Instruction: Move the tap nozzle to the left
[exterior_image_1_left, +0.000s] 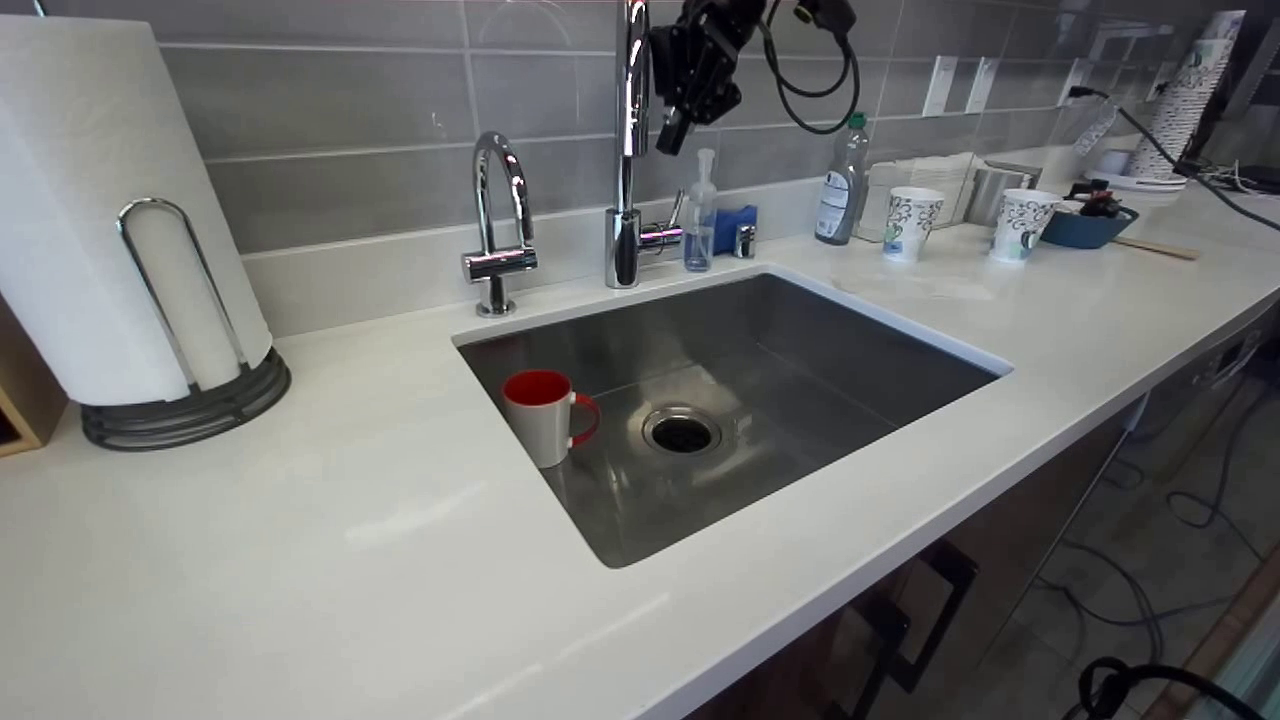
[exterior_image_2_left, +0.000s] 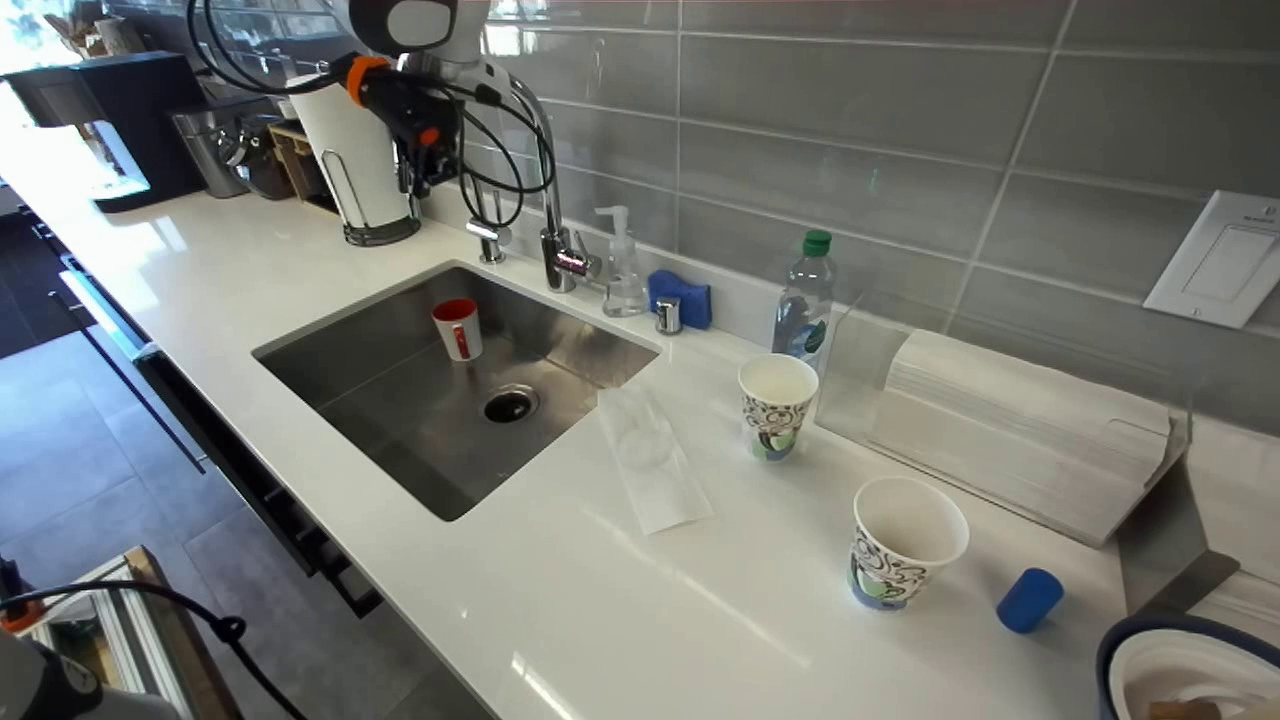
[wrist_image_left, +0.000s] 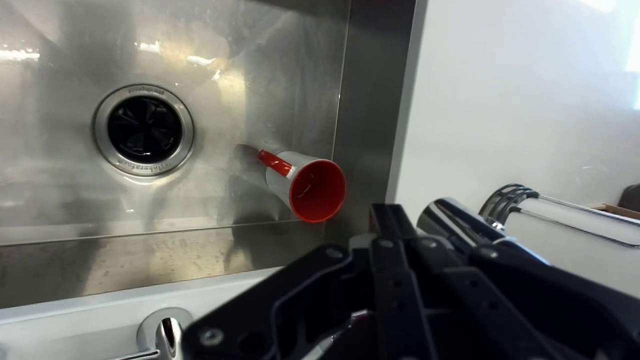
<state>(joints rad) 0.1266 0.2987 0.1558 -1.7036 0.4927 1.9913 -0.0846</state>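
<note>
A white robot arm with black fittings (exterior_image_2_left: 470, 40) reaches over the rectangular stainless-steel sink (exterior_image_1_left: 800, 370), its black two-finger gripper (wrist_image_left: 391, 216) slanting downward, well above the basin and toward its back edge. The fingers are pressed together, with nothing visible between them. The tall, shiny chrome gooseneck faucet (exterior_image_1_left: 628, 140) stands behind the middle of the sink's back edge. Its cylindrical nozzle (wrist_image_left: 450, 217) is just beside the fingertips in the wrist view; whether they touch, I cannot tell.
</note>
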